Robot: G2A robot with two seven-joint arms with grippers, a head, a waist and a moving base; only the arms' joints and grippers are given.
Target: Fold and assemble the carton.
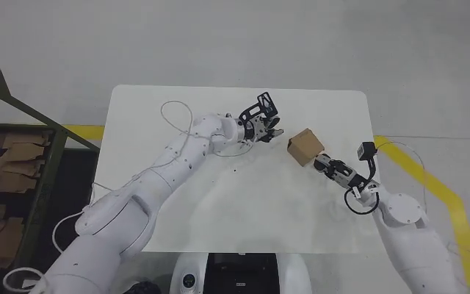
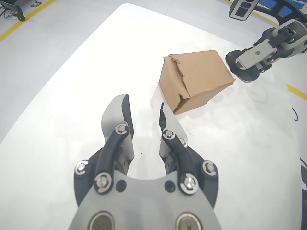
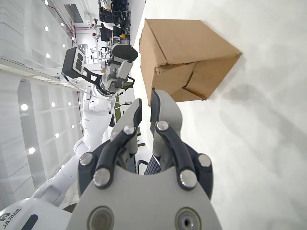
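On table [image 1: 220, 213], carton [image 1: 305, 147] sits closed.

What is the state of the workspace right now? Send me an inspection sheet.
Surface: white rounded-corner table, faint marks.
Job's things: brown cardboard carton formed into a box, resting on the table; end flaps tucked, one edge ragged.
Clutter: nothing seen.
Grippers: left gripper open, empty, short of the carton; right gripper at the carton's corner, jaws narrowly apart, nothing between them.
Cables: thin white cable looped on the table; black cable at the right wrist.
Surroundings: grey floor with a yellow tape line; rack of cardboard sheets beside the table.
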